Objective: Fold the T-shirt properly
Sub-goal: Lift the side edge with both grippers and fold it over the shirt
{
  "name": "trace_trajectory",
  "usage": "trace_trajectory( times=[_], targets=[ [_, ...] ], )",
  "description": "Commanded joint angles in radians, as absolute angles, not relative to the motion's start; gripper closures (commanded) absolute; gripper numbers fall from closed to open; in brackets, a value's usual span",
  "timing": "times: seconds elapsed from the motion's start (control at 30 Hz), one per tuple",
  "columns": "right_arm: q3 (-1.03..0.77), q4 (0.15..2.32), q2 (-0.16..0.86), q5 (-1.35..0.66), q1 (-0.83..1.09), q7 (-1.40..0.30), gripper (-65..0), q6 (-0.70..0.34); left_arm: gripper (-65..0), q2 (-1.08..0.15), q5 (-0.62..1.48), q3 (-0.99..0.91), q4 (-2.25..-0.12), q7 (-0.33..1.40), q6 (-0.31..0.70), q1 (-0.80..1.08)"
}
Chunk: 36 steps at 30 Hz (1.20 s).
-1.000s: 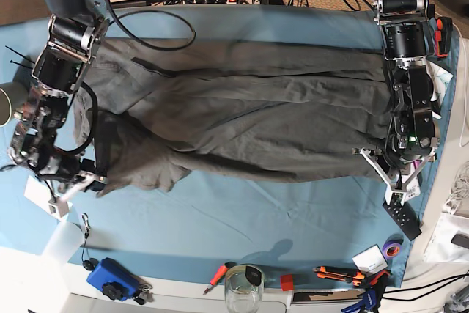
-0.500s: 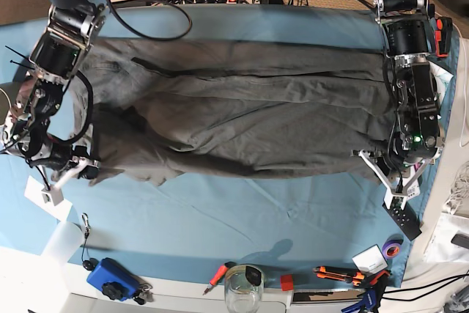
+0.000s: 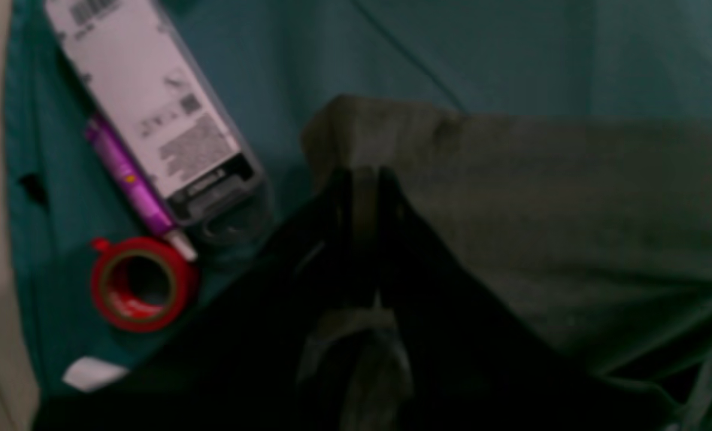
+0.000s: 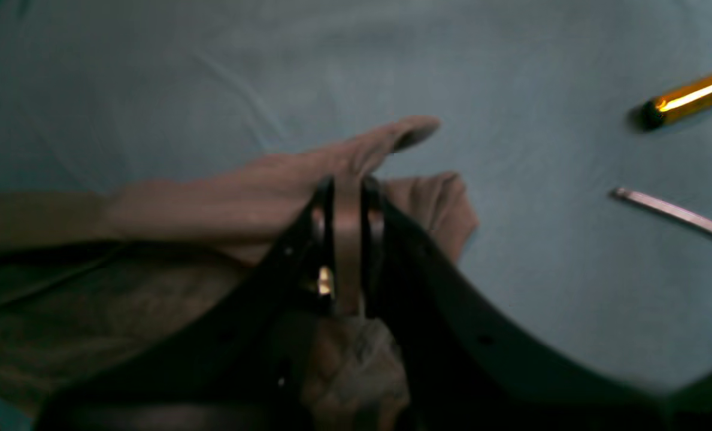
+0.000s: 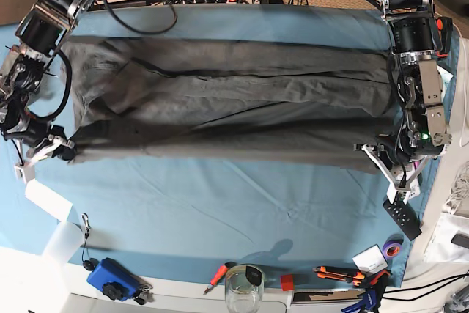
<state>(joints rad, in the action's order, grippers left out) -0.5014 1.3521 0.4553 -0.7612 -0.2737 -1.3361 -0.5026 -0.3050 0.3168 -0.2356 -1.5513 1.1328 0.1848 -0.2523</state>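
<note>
Across the middle of the teal table cloth (image 5: 220, 210) lies the T-shirt (image 5: 234, 115), a dark grey band pulled long from the scene's left side to its right, with lengthwise folds running through it.

At the scene's left end, the right arm reaches down from the far left corner, its links bent outward along the cloth's edge. The right gripper (image 5: 62, 150) sits at the shirt's near-left corner, its jaws pressed together on a fold of the fabric; in the right wrist view the two dark fingers (image 4: 323, 203) stand nearly touching, with a strip of grey cloth caught between them and more shirt bunched just past the tips.

At the scene's right end, the left arm hangs nearly straight from the far right corner toward the near side. The left gripper (image 5: 382, 160) pinches the shirt's near-right corner. In the left wrist view its fingers (image 3: 391, 197) are closed tight on the hem, the corner of fabric (image 3: 356, 131) standing just beyond them.

Beside that corner, on the cloth, lie a red tape roll (image 3: 142, 283), a purple marker (image 3: 129, 179) and a clear labelled case (image 3: 152, 114).
</note>
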Motion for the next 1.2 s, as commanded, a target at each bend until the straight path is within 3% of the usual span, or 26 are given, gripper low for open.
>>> trace_trajectory(
  times=[0.0, 0.5, 0.73, 0.93, 1.17],
  targets=[
    [-0.506, 1.367, 0.491, -0.791, -0.294, -1.32, 0.0, -0.509, 0.0, -0.319, 0.332, -0.241, -1.572, 1.132, 0.186, -0.277],
    [-0.506, 1.474, 0.493, -0.797, -0.171, -1.325, 0.0, -0.524, 0.0, -0.344, 0.345, -0.244, -1.672, 1.178, 0.212, -0.175],
    [-0.537, 1.476, 0.493, -0.823, -0.169, -1.34, 0.0, -0.524, 0.0, -0.352, 0.35, -0.33, -1.722, 1.16, 0.212, -0.125],
    [-0.607, 1.483, 0.493, -0.873, -0.13, -1.351, 0.0, -0.533, 0.0, -0.355, 0.496, -0.406, -1.722, 1.175, 0.29, -0.086],
    [-0.63, 1.534, 0.493, -0.875, -0.058, -1.362, 0.0, -0.546, 0.0, -0.355, 0.503, -0.41, -1.723, 1.191, 0.29, -0.041]
  ],
)
